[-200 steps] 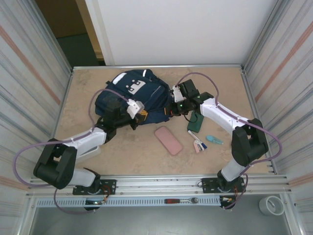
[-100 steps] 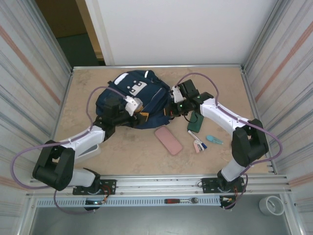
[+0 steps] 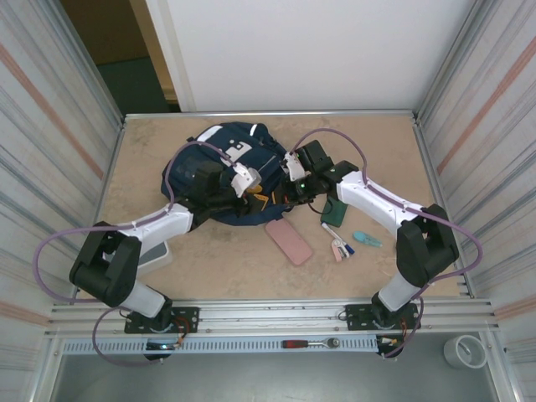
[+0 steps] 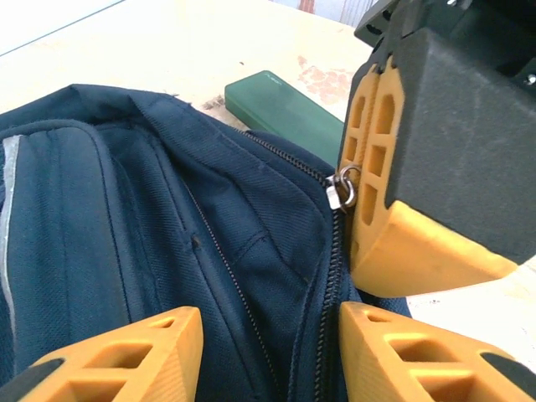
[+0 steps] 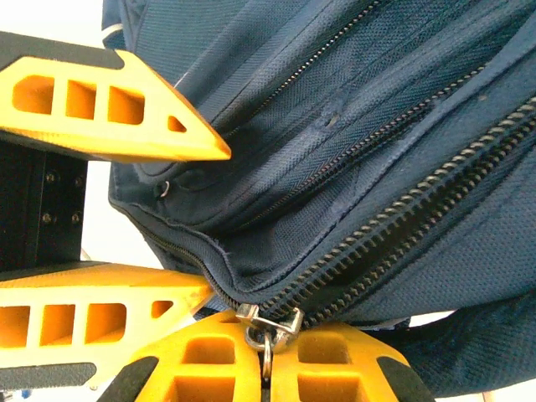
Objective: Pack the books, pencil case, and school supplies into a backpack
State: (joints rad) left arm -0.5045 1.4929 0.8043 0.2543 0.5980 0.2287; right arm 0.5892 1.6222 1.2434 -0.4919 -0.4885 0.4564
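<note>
The navy backpack (image 3: 219, 167) lies at the back middle of the table, its main zip open (image 5: 402, 226). From the right, my right gripper (image 3: 287, 191) is shut on the metal zipper pull (image 5: 268, 325) at the bag's right edge, which also shows in the left wrist view (image 4: 343, 189). My left gripper (image 4: 268, 331) stands open over the fabric and zip just beside it, its fingers (image 5: 117, 109) on either side of a fold. White-and-pink pens (image 3: 338, 244) and a light-blue piece (image 3: 366, 239) lie on the right. The books are out of view.
A pink pencil case (image 3: 289, 240) lies in front of the backpack. A dark green flat case (image 3: 335, 209) sits under my right forearm, and it shows beyond the bag (image 4: 285, 105). A translucent box (image 3: 159, 255) rests by the left arm. Metal walls enclose the table.
My left gripper has moved back and right across the backpack, ending next to the right gripper. The backpack has bunched up. The right gripper has edged slightly left.
</note>
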